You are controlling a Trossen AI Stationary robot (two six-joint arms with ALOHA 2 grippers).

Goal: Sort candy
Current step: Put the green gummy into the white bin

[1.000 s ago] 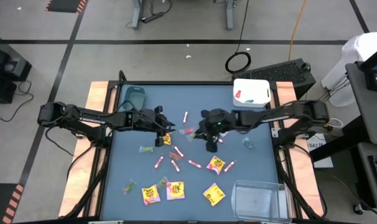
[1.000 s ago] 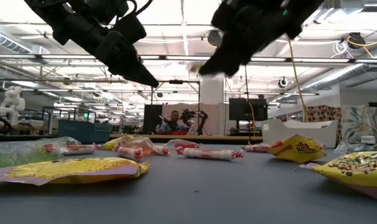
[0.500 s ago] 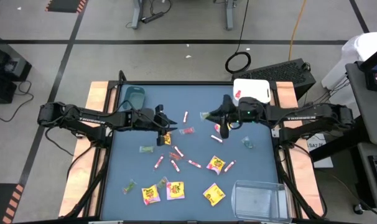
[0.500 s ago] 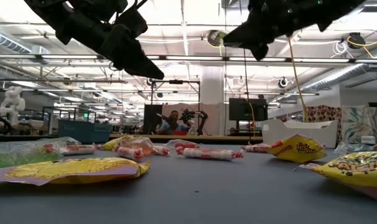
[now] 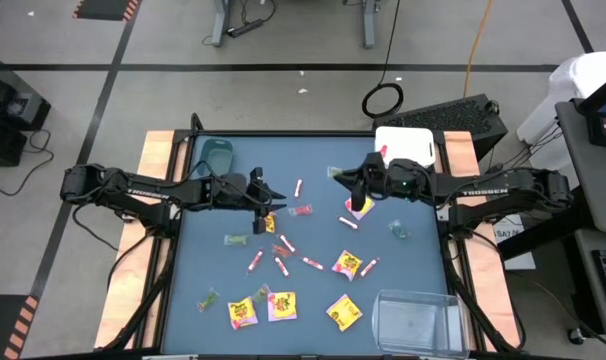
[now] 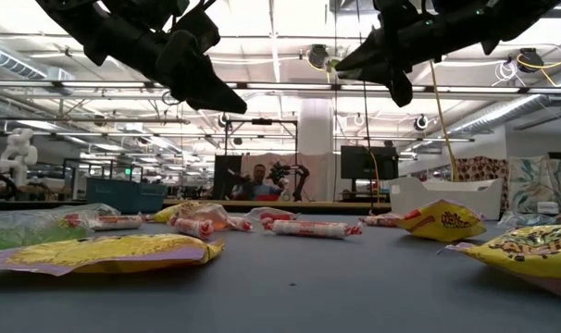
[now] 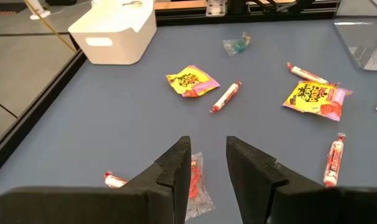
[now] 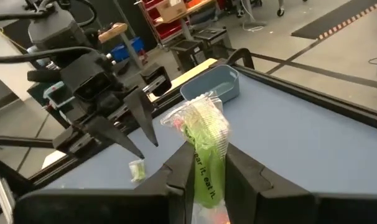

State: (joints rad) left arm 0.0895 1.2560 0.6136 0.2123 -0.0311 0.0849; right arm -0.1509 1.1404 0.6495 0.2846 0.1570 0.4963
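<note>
My right gripper (image 5: 349, 178) hangs above the table (image 5: 423, 270), clamped; left gripper (image 5: 267, 195) hovers opposite, fingers slightly parted.

Overhead, table-level and two wrist cameras share the table (image 5: 213, 270).

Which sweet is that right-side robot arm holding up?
Find the white bin at the table's far edge. Just in front, the right hand grips a green clear-wrapped candy in the air. Unlike the other sweets, it is off the table.
</note>
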